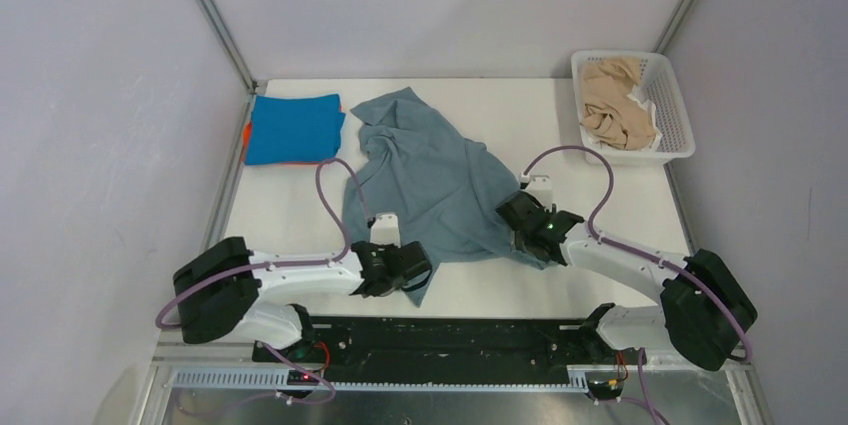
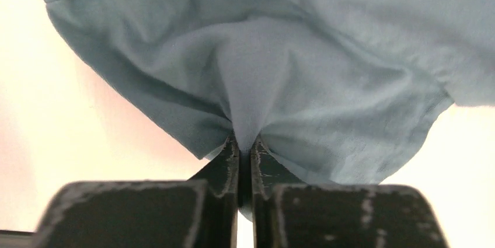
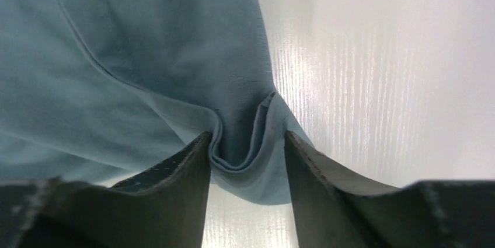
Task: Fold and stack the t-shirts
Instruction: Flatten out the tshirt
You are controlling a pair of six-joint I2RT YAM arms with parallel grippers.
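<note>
Left claw [image 2: 245,143]: clamped tight on near hem of grey-blue t-shirt [image 1: 430,180].
Right claw [image 3: 248,143]: jaws apart, straddling hem fold, not clamped.
Shirt: crumpled, mid surface [image 1: 290,215].
Advice: complete right pinch before lifting; raise both corners evenly, draw taut.
Far left: bright blue t-shirt [image 1: 293,128], folded.

Matt grey-blue cloth tee [image 1: 430,180], glossy white table [image 1: 280,215]

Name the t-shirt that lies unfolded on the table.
The grey-blue t-shirt, crumpled mid-table; the bright blue t-shirt lies folded far left, the beige ones sit in the basket.
</note>
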